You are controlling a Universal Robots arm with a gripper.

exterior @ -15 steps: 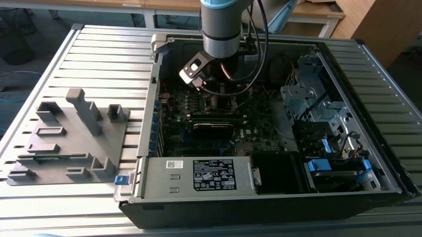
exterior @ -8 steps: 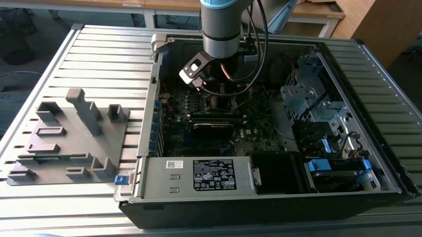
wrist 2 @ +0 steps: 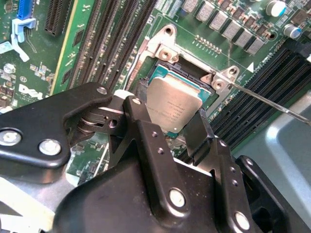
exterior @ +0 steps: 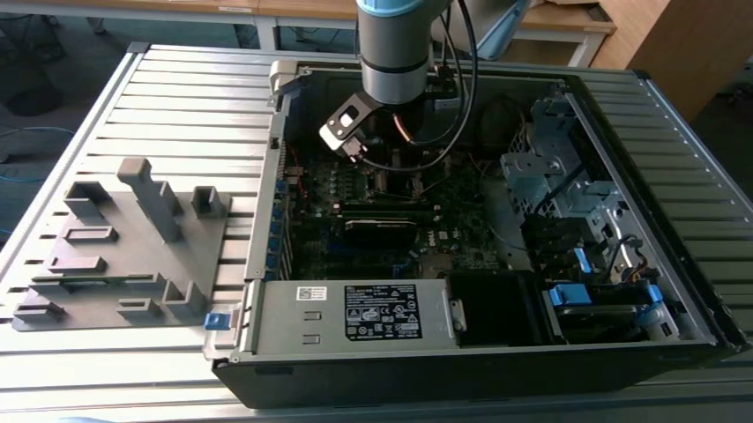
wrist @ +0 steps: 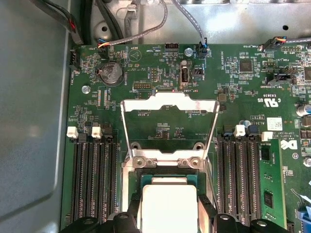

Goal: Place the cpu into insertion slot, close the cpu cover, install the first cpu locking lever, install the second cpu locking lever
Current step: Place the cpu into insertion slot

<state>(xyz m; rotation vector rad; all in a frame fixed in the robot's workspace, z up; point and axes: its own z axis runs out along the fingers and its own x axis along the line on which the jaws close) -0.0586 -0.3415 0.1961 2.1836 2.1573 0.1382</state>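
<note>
The gripper [wrist 2: 170, 119] clenches the cpu [wrist 2: 176, 99] mid-frame at the insertion slot [wrist 2: 167, 73], with the cpu cover [wrist: 170, 103] open; seating it looks to need square alignment.

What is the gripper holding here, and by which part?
The gripper holds the cpu clamped by two opposite side edges, over the insertion slot.

Cpu [wrist 2: 174, 99]: flat square chip with a dull silver top and a greenish edge. It is pinched between the claw [wrist 2: 167, 114] fingers, slightly tilted, right at the insertion slot [wrist 2: 187, 72]; can't tell if it is seated. The slot is a black square socket with a silvery rim, on the green board [wrist: 170, 131]. Cpu cover [wrist: 169, 103]: thin silvery frame with a big square window, swung open and hinged at the slot's edge.
</note>
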